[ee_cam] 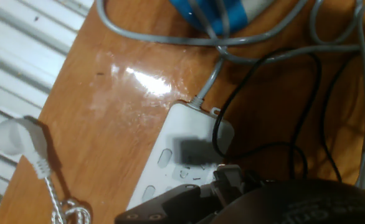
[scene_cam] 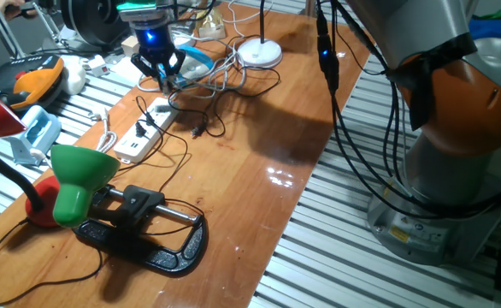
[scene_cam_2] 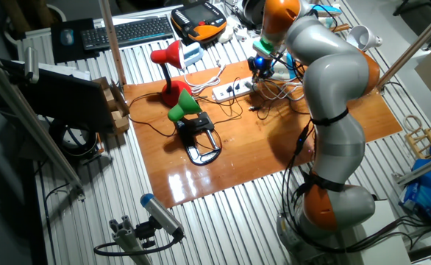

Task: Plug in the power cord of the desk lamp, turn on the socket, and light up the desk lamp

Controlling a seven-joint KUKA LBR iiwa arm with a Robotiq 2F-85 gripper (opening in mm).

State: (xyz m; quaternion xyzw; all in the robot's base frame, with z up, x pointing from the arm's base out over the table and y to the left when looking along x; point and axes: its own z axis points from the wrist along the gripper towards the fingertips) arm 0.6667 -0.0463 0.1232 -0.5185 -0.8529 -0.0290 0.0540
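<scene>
The white socket strip (scene_cam: 144, 132) lies along the left side of the wooden table and also shows in the other fixed view (scene_cam_2: 233, 90). My gripper (scene_cam: 162, 75) hangs just above its far end (ee_cam: 192, 124). In the hand view the fingers (ee_cam: 189, 196) sit close over the outlets with a small pale piece, apparently the power cord's plug (ee_cam: 230, 177), between them. The desk lamp's white disc base (scene_cam: 260, 54) stands at the far edge, unlit. Its white cable (scene_cam: 233, 79) trails toward the gripper.
A green cone lamp (scene_cam: 79, 178) on a black clamp (scene_cam: 152, 233) and a red lamp (scene_cam_2: 167, 58) stand at the near left. A black cord with a small plug (scene_cam: 197, 131) lies beside the strip. Another white plug (ee_cam: 19, 138) lies past the table edge. Blue-and-white rounded object (scene_cam: 195, 62).
</scene>
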